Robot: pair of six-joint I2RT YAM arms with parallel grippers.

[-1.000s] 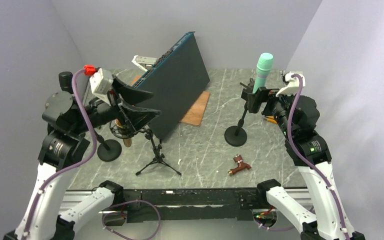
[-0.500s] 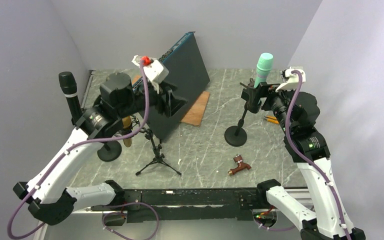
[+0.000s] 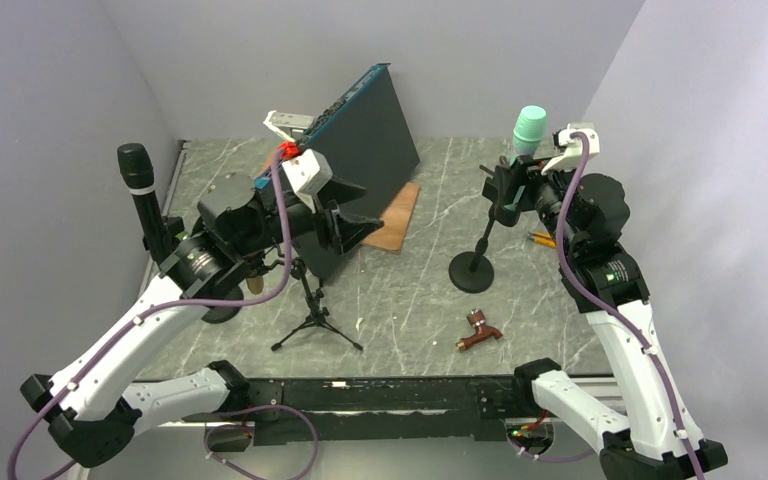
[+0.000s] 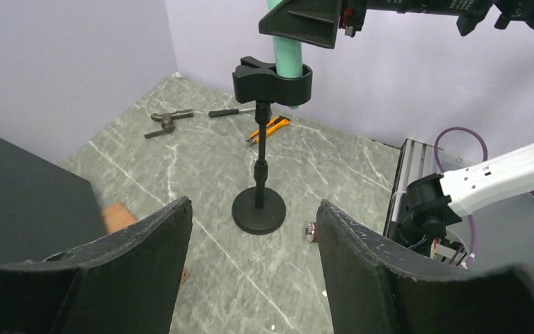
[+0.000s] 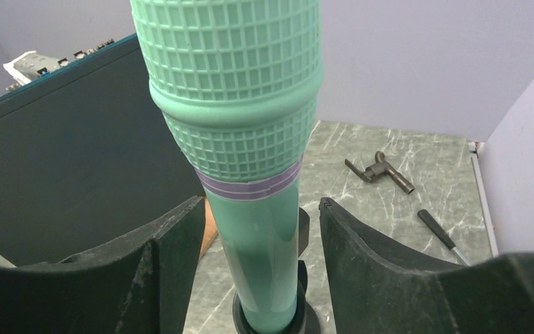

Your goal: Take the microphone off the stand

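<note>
Right end effector [image 5: 261, 233] now sits released astride the mint-green mesh-headed microphone [image 5: 233, 104], upper right; left end effector [image 3: 365, 207] hangs lower, released.

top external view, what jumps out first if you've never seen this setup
The mint-green microphone stands out, upright on its stand at the back right, with the open fingers of the right gripper on either side of it, gaps showing. Next is the big dark panel leaning at the back centre, and a black microphone at the far left.
</note>
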